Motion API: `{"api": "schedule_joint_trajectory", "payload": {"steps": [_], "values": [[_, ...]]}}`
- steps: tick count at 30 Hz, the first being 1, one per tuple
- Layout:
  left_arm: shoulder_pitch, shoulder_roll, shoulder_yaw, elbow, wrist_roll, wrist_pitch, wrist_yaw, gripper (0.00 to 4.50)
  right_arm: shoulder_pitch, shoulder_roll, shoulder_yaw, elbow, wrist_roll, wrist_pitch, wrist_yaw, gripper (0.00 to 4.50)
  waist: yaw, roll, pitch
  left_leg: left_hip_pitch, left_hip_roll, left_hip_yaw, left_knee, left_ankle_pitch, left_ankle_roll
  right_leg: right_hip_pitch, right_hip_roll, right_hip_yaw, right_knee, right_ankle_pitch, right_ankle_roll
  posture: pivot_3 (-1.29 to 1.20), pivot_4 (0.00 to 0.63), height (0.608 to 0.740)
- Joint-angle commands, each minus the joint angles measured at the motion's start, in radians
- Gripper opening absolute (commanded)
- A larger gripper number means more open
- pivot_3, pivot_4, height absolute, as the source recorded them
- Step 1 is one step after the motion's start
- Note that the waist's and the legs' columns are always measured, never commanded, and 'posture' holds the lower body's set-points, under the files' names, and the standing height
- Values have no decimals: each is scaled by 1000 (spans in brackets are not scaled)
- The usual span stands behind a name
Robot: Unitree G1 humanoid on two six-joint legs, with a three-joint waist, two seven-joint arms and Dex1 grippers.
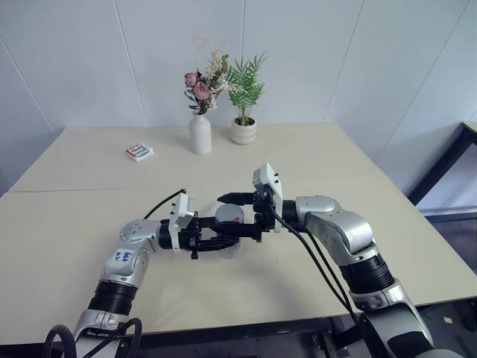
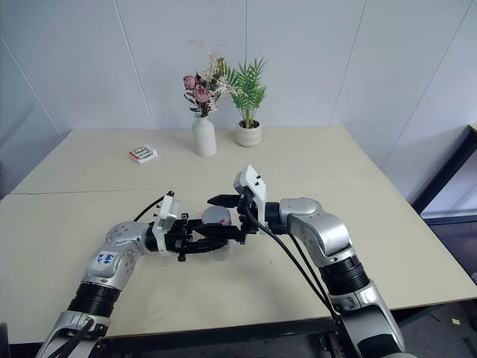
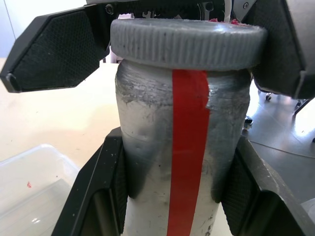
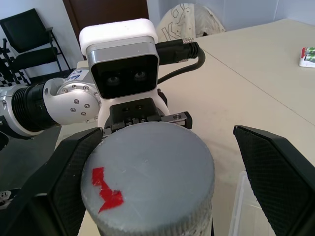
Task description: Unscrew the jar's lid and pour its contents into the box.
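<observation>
My left gripper point(image 3: 179, 147) is shut on the silvery-grey jar point(image 3: 147, 147), which has a red stripe down its side, and holds it above the table's near middle. The grey ribbed lid point(image 4: 147, 177), marked with a small red patch, sits on the jar and faces my right gripper point(image 4: 167, 162). That gripper stands open, one black finger point(image 4: 64, 172) close beside the lid and the other well apart from it. The transparent box point(image 3: 29, 182) lies on the table under the two grippers point(image 1: 231, 250). The contents are hidden inside the jar.
At the table's far side stand a white vase of flowers point(image 1: 200, 133) and a small white plant pot point(image 1: 244, 130). A green-and-white packet point(image 1: 139, 152) lies at the far left. A dark table point(image 1: 455, 156) stands off to the right.
</observation>
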Motion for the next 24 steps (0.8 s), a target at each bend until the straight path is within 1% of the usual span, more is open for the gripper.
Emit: {"api": "schedule_joint_trajectory", "payload": {"steps": [1, 7, 12, 24], "values": [[-4, 4, 11, -32, -19, -2, -2, 2034, -13, 3, -39, -8, 13, -17, -7, 4476, 0, 0, 0, 0, 0, 0, 0, 0, 0, 0, 0, 0, 0, 0, 0, 0, 150, 740], [3, 9, 13, -41, -20, -2, 0, 2034, 3, -35, -57, -4, 25, -23, 21, 4476, 1, 0, 0, 0, 0, 0, 0, 0, 0, 0, 0, 0, 0, 0, 0, 0, 150, 740], [2, 11, 13, -40, -20, -4, 1, 2034, 15, -78, -101, 26, 30, -24, 20, 4476, 1, 0, 0, 0, 0, 0, 0, 0, 0, 0, 0, 0, 0, 0, 0, 0, 150, 740], [-3, 10, 11, -37, -20, 0, 0, 2034, 51, -158, -148, 75, 40, -34, 22, 4476, 3, 0, 0, 0, 0, 0, 0, 0, 0, 0, 0, 0, 0, 0, 0, 0, 150, 740]]}}
